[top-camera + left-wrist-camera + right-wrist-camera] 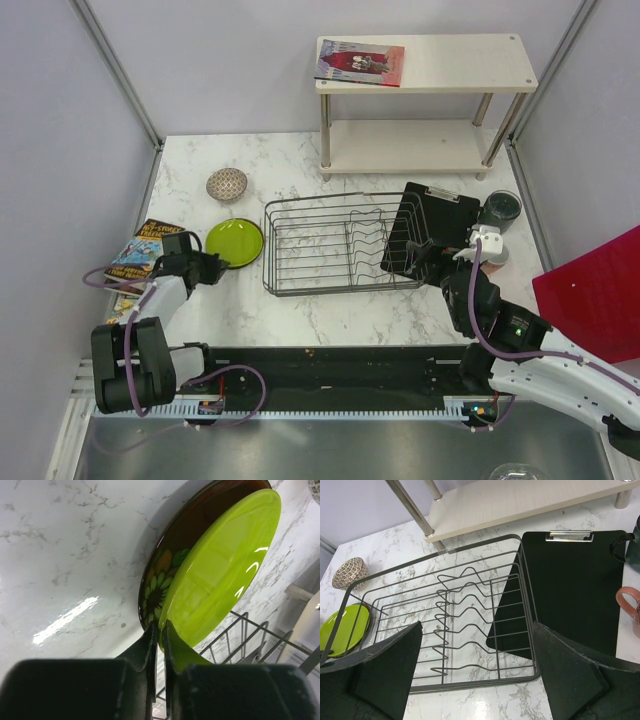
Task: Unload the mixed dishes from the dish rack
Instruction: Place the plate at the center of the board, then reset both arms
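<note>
Clamps left gripper (161, 630) on lime-green plate (220, 570) rim, seemingly stacking it atop red patterned dish (155, 587) beside bare dish rack (335, 245); holds right gripper (476, 627) spread, unladen.

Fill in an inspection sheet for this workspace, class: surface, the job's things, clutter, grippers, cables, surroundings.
Surface: white marbled table.
Job's things: dish rack empty; lime-green plate on red patterned dish left of it; patterned small bowl behind them; dark cup and pink cup right of the rack.
Clutter: black clipboard overlapping the rack's right end; books at the table's left edge.
Grippers: left gripper shut on the plate's rim; right gripper open near the rack's right end.
Cables: purple cables along both arms.
Surroundings: two-tier shelf with a book on top; grey walls; red panel at right.
</note>
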`<state>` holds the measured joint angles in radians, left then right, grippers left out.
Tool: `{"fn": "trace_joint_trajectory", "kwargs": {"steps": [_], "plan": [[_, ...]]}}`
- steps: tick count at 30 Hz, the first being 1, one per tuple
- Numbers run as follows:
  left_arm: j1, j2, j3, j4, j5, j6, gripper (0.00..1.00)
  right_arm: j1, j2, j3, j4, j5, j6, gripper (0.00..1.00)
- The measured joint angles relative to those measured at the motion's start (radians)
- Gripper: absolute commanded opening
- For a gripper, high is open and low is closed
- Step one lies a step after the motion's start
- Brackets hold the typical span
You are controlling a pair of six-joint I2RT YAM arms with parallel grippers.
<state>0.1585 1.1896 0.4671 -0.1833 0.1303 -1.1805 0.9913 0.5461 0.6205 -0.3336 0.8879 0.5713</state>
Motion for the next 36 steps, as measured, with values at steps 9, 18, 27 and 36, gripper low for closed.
{"fn": "trace_joint_trajectory", "kwargs": {"steps": [9, 18, 27, 36], "plan": [[0.004, 0.013, 0.008, 0.055, 0.032, -0.008, 0.65, 0.0, -0.002, 0.0, 0.0, 0.0, 0.0, 0.98], [0.004, -0.026, 0.018, 0.016, 0.057, -0.001, 0.87, 0.0, -0.002, -0.001, 0.0, 0.0, 0.001, 0.98], [-0.009, -0.22, 0.185, -0.182, 0.017, 0.061, 0.92, 0.0, 0.004, -0.001, 0.0, 0.0, 0.001, 0.98], [-0.239, -0.272, 0.372, -0.282, -0.158, 0.322, 0.98, 0.0, 0.047, -0.001, 0.008, -0.008, -0.002, 0.98]]}}
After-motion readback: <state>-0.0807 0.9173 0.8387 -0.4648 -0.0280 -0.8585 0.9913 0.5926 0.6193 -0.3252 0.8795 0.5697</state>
